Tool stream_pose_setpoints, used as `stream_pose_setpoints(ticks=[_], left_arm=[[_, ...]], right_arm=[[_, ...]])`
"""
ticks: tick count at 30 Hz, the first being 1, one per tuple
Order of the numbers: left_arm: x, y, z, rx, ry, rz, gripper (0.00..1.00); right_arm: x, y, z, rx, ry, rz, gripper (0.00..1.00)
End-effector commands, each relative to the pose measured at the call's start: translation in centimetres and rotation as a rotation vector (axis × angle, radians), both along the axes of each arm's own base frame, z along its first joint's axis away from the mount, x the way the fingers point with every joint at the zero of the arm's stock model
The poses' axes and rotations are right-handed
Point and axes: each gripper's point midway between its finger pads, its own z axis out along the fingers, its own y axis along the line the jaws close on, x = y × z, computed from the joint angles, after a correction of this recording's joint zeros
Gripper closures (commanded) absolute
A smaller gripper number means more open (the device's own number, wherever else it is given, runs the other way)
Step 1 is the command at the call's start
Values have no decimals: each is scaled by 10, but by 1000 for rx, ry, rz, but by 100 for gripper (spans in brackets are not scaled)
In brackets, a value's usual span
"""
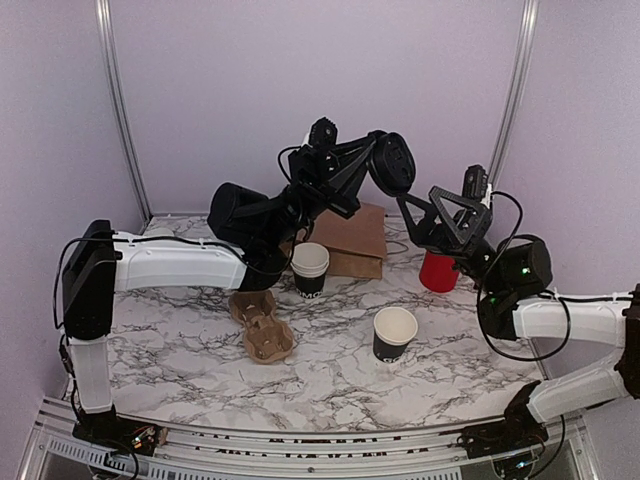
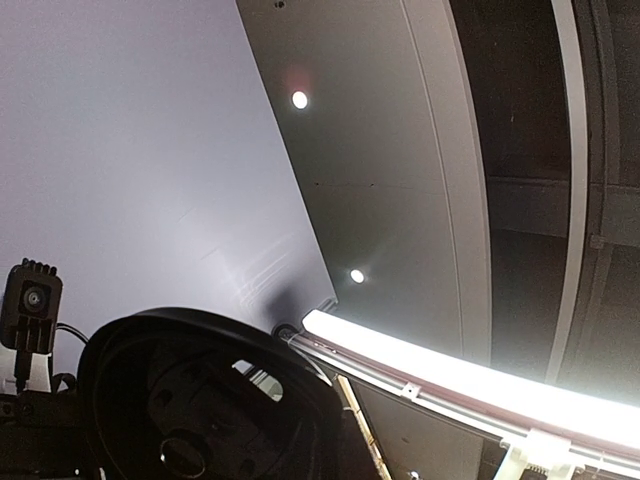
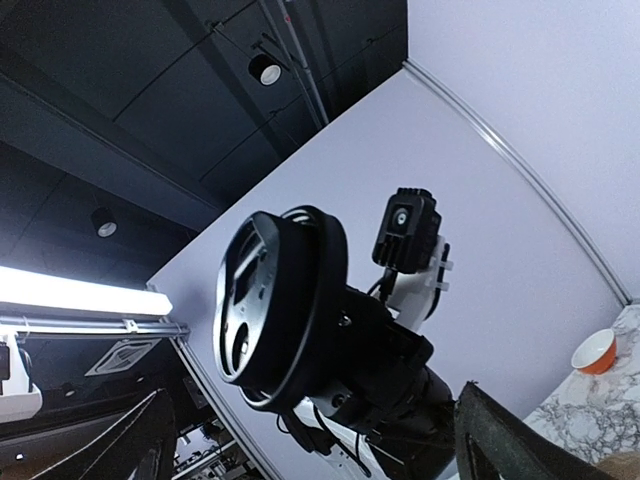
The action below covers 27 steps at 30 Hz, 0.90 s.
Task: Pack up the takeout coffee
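Overhead, the left gripper (image 1: pixel 372 165) is up high at 12 o'clock, clamped on a loose round black plastic lid. The lid is tilted in mid-air above the brown paper bag (image 1: pixel 355 237).

This view gives the white marble table (image 1: pixel 200 370). On it are stacked lidless black cups (image 1: pixel 310 266) at the bag's 8 o'clock, a single lidless black cup (image 1: pixel 394 333) at 5 o'clock, a brown cardboard cup carrier (image 1: pixel 262 325) at 7 o'clock and a red cylinder (image 1: pixel 438 271) at 3 o'clock.

The left wrist camera looks up at ceiling lights (image 2: pixel 300 100), and the lid's dark round shape fills its 7 o'clock corner. The right wrist view also shows the lid's face, plus an orange bowl (image 3: pixel 593 352) at 4 o'clock.

The right gripper (image 1: pixel 425 205) has its fingers spread wide, holding nothing. The lid sits at its 10 o'clock, near but apart.
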Motion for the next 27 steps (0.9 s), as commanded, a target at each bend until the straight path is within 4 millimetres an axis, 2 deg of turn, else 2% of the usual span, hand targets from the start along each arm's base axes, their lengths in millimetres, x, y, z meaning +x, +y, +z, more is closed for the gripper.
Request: stream_pose_setpoints(ticks=[1,7,13,22,25,27], left_arm=[[-5,9,3,-79,-11,-30,100],[-6,5,-1,-85,-7,-56,100],[-5,3,-8,-90,10,-77,100],[-4,3,-13,-85,17,-88,97],[-1,4,-17,-78,23,-77,90],[2,7,-20,-70,27,-61,82]], right_arm=[[-18,-4,41,100,-101,32,7],[-12,6,46,88,-95,53,11],[-8,14,48,82,-85,83,23],[-7,14,50,95,-70,101,62],[-7,13,50,98,-62,103,77],[-7,12,49,99,-53,98,84]])
